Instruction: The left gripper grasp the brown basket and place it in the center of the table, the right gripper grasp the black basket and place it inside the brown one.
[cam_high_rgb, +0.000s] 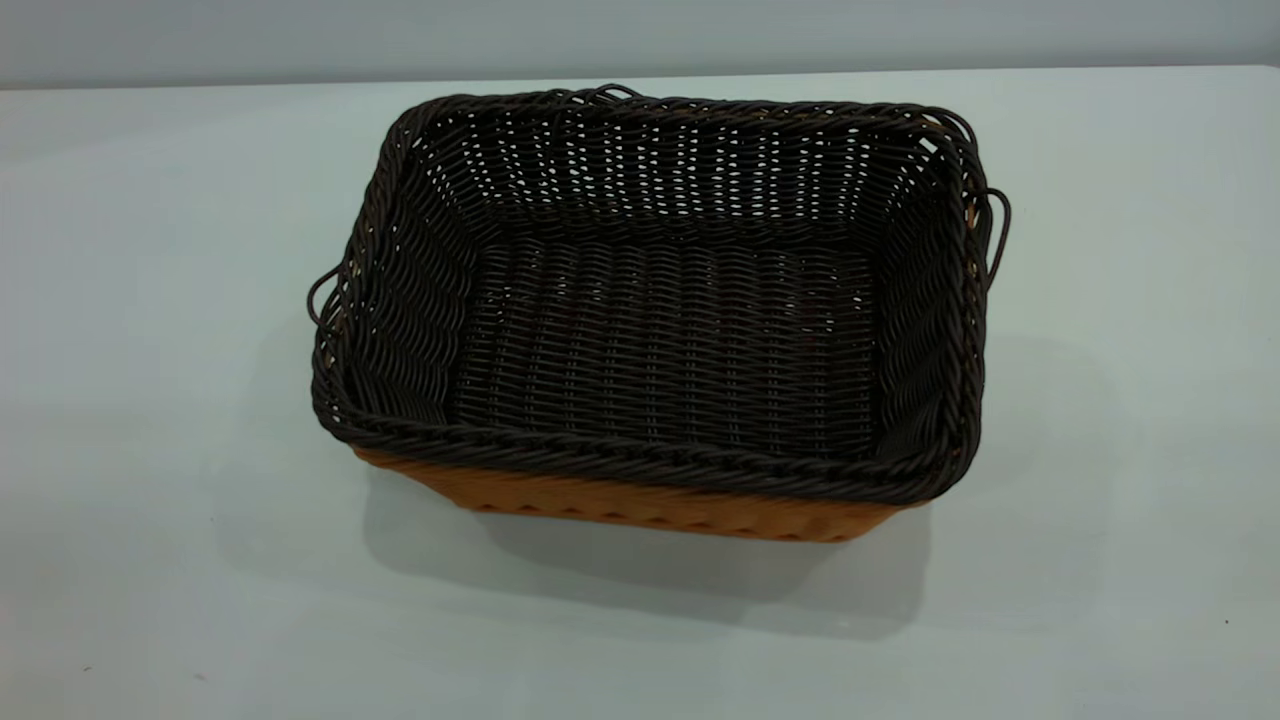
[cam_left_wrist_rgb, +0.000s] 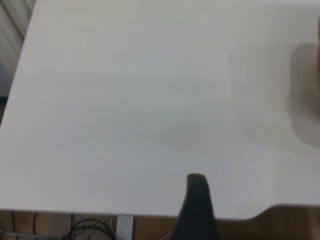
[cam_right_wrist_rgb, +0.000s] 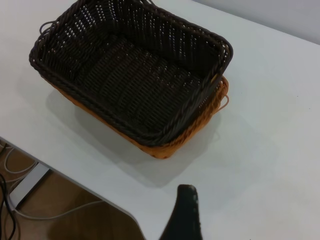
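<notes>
The black basket (cam_high_rgb: 660, 300) sits nested inside the brown basket (cam_high_rgb: 640, 505), mid-desk (cam_high_rgb: 150, 400). Light, stiff wicker (grab the braided rim). Both grippers well clear of it; jaws' state, cannot tell.

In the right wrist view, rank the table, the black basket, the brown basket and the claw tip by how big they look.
1. The table, the widest surface in view.
2. The black basket.
3. The brown basket: only a rim and side strip show beneath the black one, so its true size is hidden.
4. The right claw: one dark finger, near the camera, so unsure.
</notes>
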